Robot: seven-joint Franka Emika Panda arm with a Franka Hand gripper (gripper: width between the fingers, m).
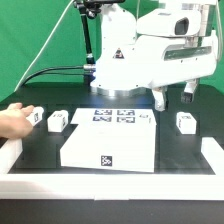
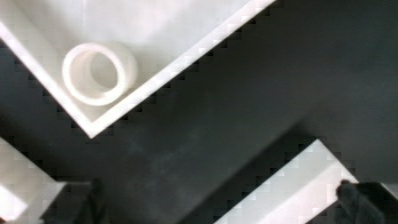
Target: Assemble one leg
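Two small white tagged legs lie on the black table in the exterior view: one (image 1: 57,121) left of the marker board (image 1: 113,115), one (image 1: 143,119) well to its right. A human hand (image 1: 14,122) rests on a third leg (image 1: 34,117) at the far left. My gripper (image 1: 175,96) hangs open and empty above the table, behind the right-hand leg. In the wrist view its fingertips (image 2: 64,206) stand wide apart with black table and part of a white block between them. No leg can be made out for certain in the wrist view.
The large white square panel (image 1: 108,148) lies in front of the marker board. The wrist view shows a corner of it (image 2: 178,40) with a round socket (image 2: 98,75). A white edge (image 2: 320,185) near one finger is unidentifiable. White rails (image 1: 212,152) border the table.
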